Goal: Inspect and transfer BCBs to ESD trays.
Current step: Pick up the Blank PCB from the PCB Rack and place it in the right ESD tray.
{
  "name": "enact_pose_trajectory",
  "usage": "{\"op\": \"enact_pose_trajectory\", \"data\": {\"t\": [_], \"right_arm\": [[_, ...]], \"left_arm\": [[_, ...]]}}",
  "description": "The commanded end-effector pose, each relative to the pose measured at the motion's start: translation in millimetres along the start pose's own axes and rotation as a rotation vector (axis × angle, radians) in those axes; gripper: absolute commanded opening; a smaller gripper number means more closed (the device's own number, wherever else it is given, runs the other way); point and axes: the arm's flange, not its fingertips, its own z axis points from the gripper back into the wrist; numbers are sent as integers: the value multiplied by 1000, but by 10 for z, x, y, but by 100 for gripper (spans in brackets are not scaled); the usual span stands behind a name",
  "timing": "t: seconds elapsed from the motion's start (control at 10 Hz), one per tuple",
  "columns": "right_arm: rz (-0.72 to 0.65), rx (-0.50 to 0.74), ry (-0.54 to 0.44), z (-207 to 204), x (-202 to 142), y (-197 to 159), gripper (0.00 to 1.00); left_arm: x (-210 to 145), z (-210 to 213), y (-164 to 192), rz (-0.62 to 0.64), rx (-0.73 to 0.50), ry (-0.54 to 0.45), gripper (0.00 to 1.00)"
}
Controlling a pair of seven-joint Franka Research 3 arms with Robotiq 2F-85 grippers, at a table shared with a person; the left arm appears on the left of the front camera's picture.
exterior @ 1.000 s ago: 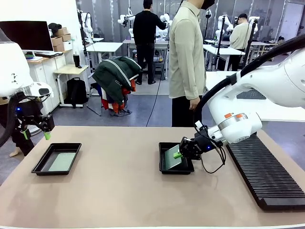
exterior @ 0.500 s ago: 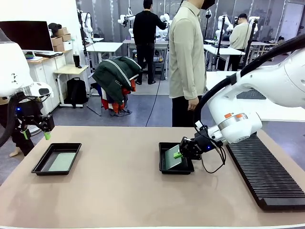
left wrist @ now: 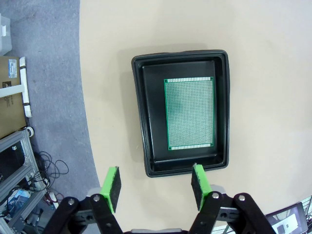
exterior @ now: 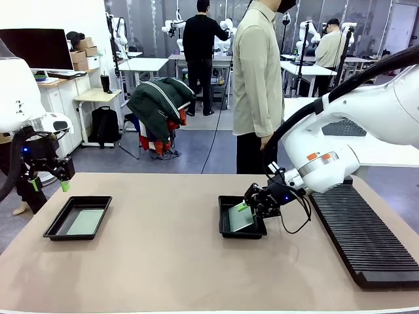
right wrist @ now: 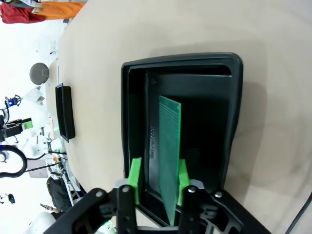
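Note:
A black ESD tray point(exterior: 55, 226) at the table's left holds a green BCB point(exterior: 85, 221) lying flat. My left gripper point(exterior: 47, 184) hangs open above and left of it; in the left wrist view that tray point(left wrist: 139, 112) and its board point(left wrist: 189, 113) lie beyond the open gripper point(left wrist: 155, 187). A second ESD tray point(exterior: 222, 222) sits at mid-table with a BCB point(exterior: 239, 218) leaning inside. My right gripper point(exterior: 252, 208) is at its right rim. In the right wrist view the board point(right wrist: 169, 146) stands tilted between the parted gripper point(right wrist: 158, 183), with a gap to the left pad.
A long black ribbed rack point(exterior: 363, 235) lies along the table's right side. A person point(exterior: 255, 85) stands at the far edge behind the middle tray. The far tray point(right wrist: 65, 117) appears small in the right wrist view. Bare tabletop lies between the two trays.
My right gripper's jaws have parted and lifted slightly, and the board in the middle tray has dropped lower against the tray floor. The left arm has not moved.

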Motion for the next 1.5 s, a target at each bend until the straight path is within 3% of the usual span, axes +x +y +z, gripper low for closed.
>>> {"op": "enact_pose_trajectory", "data": {"t": [0.0, 0.3, 0.4, 0.6, 0.9, 1.4], "right_arm": [[-2, -96, 11, 21, -4, 211, 58], [18, -225, 23, 66, 32, 464, 78], [28, -272, 25, 103, 31, 556, 91], [58, -398, 22, 226, 20, 757, 100], [105, -574, 52, 456, -8, 996, 100], [104, -643, 84, 786, -27, 1171, 100]], "left_arm": [[-9, -11, 13, -5, -2, -3, 78], [-9, -11, 13, -5, -2, -3, 78], [-9, -11, 13, -5, -2, -3, 78], [-9, -11, 13, -5, -2, -3, 78], [-9, -11, 13, -5, -2, -3, 78], [-9, -11, 13, -5, -2, -3, 78]]}}
